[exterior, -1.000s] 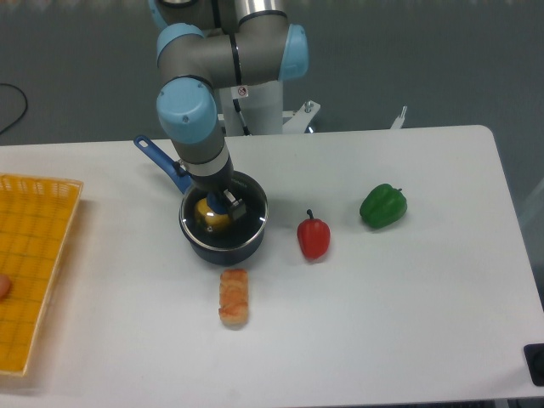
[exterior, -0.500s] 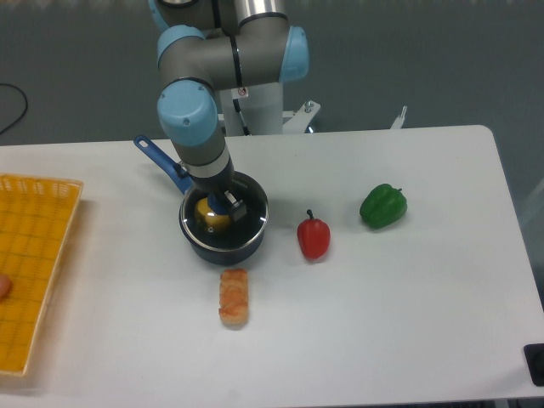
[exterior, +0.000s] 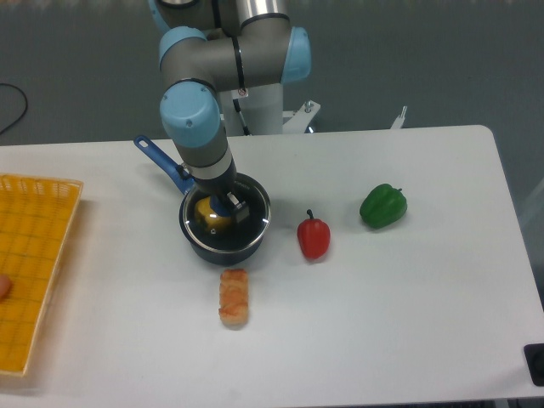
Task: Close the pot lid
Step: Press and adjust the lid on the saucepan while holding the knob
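A round transparent glass lid with a metal rim (exterior: 252, 223) sits over the small dark navy saucepan with a long blue handle (exterior: 223, 244), left of a red pepper (exterior: 313, 238). The gripper (exterior: 229, 202) reaches down at the lid's centre, its jaws clamped on the blue knob. A yellow object (exterior: 209, 212) shows through the glass.

A clear glass lid (exterior: 241, 214) with a shiny metal rim tops the dark, glossy pot (exterior: 223, 242); the table (exterior: 408, 289) is matt white.

Grey tubular robot arm (exterior: 204, 59), light blue joint caps, small red-and-white sticker, white base
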